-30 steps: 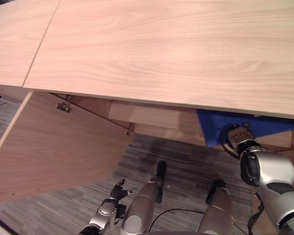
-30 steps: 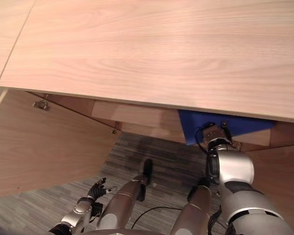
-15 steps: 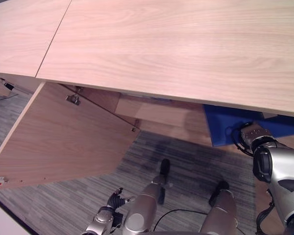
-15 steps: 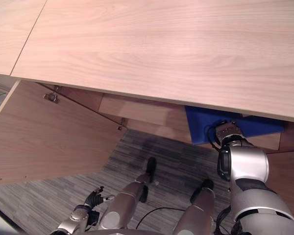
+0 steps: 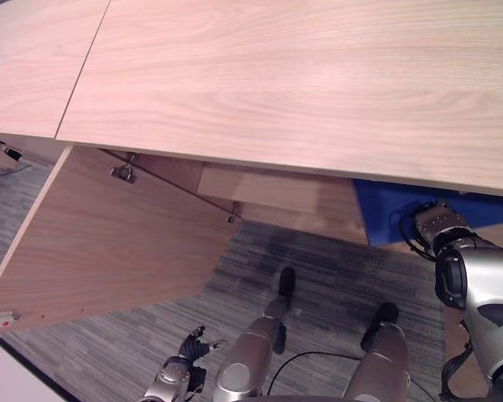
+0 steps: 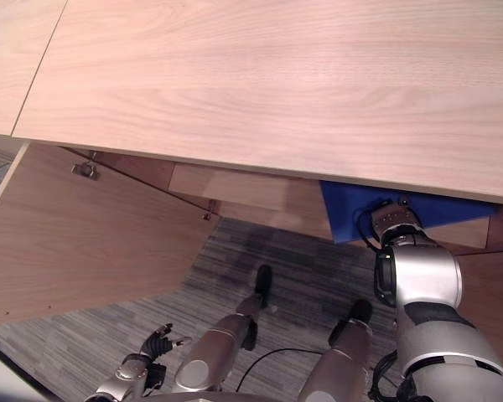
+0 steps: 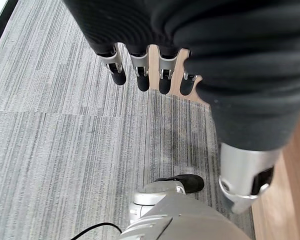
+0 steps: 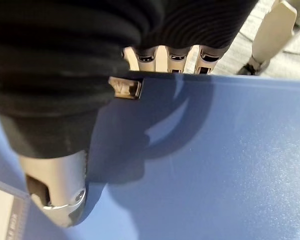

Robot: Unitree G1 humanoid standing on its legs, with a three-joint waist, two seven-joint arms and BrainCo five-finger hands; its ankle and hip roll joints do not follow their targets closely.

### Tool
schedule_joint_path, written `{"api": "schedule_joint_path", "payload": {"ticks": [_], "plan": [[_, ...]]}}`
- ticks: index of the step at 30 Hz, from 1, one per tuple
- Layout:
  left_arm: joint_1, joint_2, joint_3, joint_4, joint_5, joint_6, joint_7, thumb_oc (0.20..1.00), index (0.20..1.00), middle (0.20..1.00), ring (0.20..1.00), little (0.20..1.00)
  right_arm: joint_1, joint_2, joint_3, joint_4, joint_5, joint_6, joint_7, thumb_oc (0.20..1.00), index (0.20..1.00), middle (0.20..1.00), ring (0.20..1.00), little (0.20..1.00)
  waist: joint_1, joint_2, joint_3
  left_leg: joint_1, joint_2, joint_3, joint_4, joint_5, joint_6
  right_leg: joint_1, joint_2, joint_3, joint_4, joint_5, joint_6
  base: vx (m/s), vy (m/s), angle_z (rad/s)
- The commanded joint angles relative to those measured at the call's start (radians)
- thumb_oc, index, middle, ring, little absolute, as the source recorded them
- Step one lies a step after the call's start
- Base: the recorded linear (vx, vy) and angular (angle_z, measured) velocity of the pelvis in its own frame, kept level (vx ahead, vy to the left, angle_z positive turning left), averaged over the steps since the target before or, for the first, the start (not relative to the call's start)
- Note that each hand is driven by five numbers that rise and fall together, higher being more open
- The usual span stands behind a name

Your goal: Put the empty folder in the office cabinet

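One robot hand [image 8: 65, 190], the right, was open over the blue folder [image 8: 215, 165], which lay flat beneath its fingers.

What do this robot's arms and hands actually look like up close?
The arms are smooth silver-grey shells with rounded joints; a dark band rings the right arm near the wrist. Each robot hand has a dark ribbed cover over its back and wrist. The left robot hand shows a row of silver fingers with dark tips. The right robot hand has a chunky silver thumb.
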Motion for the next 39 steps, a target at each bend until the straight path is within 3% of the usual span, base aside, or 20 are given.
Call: {"api": "schedule_joint_path", "payload": {"ticks": [1, 10, 12, 15, 20, 25, 32, 39], "plan": [[-0.037, 0.044, -0.010, 0.011, 0.019, -0.010, 0.001, 1.000, 1.000, 1.000, 1.000, 1.000, -0.312, -0.053, 0.137, -0.348, -0.080, -0.208, 0.189, 1.000, 1.000, 1.000, 1.000, 1.000, 0.046, -0.060, -0.032, 0.139, 0.051, -0.053, 0.015, -0.213, -0.065, 0.137, -0.018, -0.025, -0.106, 0.012, 0.063, -0.01, 0.016, -0.10], [-0.047, 0.025, 0.010, 0.037, 0.024, -0.010, -0.002, 1.000, 1.000, 1.000, 1.000, 1.000, -0.255, 0.005, 0.153, -0.558, -0.073, -0.273, 0.242, 1.000, 1.000, 1.000, 1.000, 1.000, 0.017, -0.078, -0.061, 0.186, 0.066, -0.042, -0.031, -0.188, -0.082, 0.219, 0.013, -0.043, -0.215, 0.055, 0.064, 0.01, 0.011, -0.09], [-0.057, 0.010, 0.033, 0.063, 0.029, 0.001, 0.010, 1.000, 1.000, 1.000, 1.000, 1.000, -0.178, 0.073, 0.162, -0.721, -0.087, -0.312, 0.263, 1.000, 1.000, 1.000, 1.000, 1.000, -0.006, -0.094, -0.077, 0.217, 0.076, -0.031, -0.033, -0.192, -0.085, 0.264, 0.028, -0.042, -0.257, 0.073, 0.063, 0.07, 0.009, -0.15], [-0.066, -0.007, 0.057, 0.097, 0.033, 0.008, 0.018, 1.000, 1.000, 1.000, 1.000, 1.000, -0.116, 0.116, 0.157, -0.785, -0.095, -0.315, 0.294, 1.000, 1.000, 1.000, 1.000, 1.000, -0.027, -0.114, -0.100, 0.264, 0.087, -0.022, -0.037, -0.193, -0.087, 0.330, 0.041, -0.048, -0.314, 0.098, 0.063, 0.10, 0.004, -0.23], [-0.062, -0.031, 0.094, 0.140, 0.051, 0.020, 0.025, 1.000, 1.000, 1.000, 1.000, 1.000, -0.008, 0.165, 0.165, -0.890, -0.097, -0.316, 0.356, 1.000, 1.000, 1.000, 1.000, 1.000, -0.045, -0.150, -0.146, 0.324, 0.094, -0.006, -0.041, -0.193, -0.101, 0.439, 0.067, -0.072, -0.429, 0.138, 0.063, 0.09, -0.018, -0.08], [-0.029, -0.051, 0.152, 0.159, 0.092, 0.032, 0.015, 1.000, 1.000, 1.000, 1.000, 1.000, 0.248, 0.229, 0.191, -1.098, -0.118, -0.313, 0.457, 1.000, 1.000, 1.000, 1.000, 1.000, -0.063, -0.176, -0.190, 0.381, 0.103, 0.018, -0.041, -0.208, -0.099, 0.516, 0.079, -0.080, -0.489, 0.163, 0.063, 0.08, -0.004, -0.02], [-0.018, -0.065, 0.207, 0.168, 0.127, 0.042, 0.021, 1.000, 1.000, 1.000, 1.000, 1.000, 0.540, 0.297, 0.247, -1.254, -0.167, -0.265, 0.535, 1.000, 1.000, 1.000, 1.000, 1.000, -0.090, -0.191, -0.229, 0.453, 0.115, 0.037, -0.041, -0.230, -0.089, 0.567, 0.080, -0.077, -0.473, 0.150, 0.063, 0.07, -0.003, -0.07], [-0.004, -0.066, 0.250, 0.170, 0.151, 0.044, 0.018, 1.000, 1.000, 1.000, 1.000, 1.000, 0.732, 0.285, 0.236, -1.317, -0.265, -0.229, 0.572, 1.000, 1.000, 1.000, 1.000, 1.000, -0.108, -0.191, -0.246, 0.481, 0.122, 0.045, -0.041, -0.238, -0.085, 0.587, 0.084, -0.082, -0.465, 0.141, 0.064, 0.04, -0.014, 0.03]]}}
